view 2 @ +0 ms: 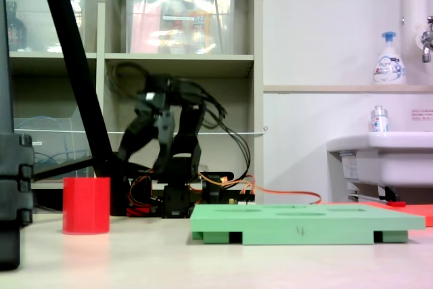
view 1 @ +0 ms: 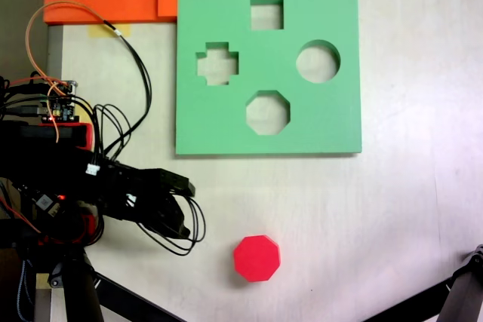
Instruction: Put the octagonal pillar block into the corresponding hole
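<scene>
My pincer [view 1: 183, 205] hangs folded back over my base, off the green board's [view 1: 226, 130] near-left corner in a fixed view looking down; I cannot tell whether its jaws stand apart or together. The octagonal pillar block [view 1: 256, 258] stands upright on the worktop [view 1: 392, 216], well short of the board's near edge and clear of me, so I judge it free for a grasp from above. The corresponding hole [view 1: 268, 112] sits open nearest that edge. On the board's side [view 2: 301, 232] I read a handwritten "4".
</scene>
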Motion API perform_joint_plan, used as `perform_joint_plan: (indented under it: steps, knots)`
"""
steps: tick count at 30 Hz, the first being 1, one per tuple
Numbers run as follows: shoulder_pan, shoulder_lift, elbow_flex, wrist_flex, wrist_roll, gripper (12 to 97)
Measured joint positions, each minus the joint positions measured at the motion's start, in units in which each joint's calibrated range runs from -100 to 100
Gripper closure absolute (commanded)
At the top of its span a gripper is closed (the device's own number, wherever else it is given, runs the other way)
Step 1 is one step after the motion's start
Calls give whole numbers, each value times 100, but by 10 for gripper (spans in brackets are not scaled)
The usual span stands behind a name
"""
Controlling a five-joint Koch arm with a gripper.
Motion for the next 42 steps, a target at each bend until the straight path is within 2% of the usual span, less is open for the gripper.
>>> perform_joint_plan:
  steps: [1, 3, 6, 9, 13, 30, 42]
  knots:
    - [0, 150, 412, -186, 0, 674]
    - [5, 876, 1372, -783, 0, 564]
    - [73, 2886, 3283, -2095, 0, 440]
    - [127, 4610, 4272, -2731, 0, 409]
    - [142, 5376, 4351, -2751, 0, 294]
    - [-298, 9138, 6330, -2751, -371, 289]
    - [-371, 10465, 6418, -2751, -503, 297]
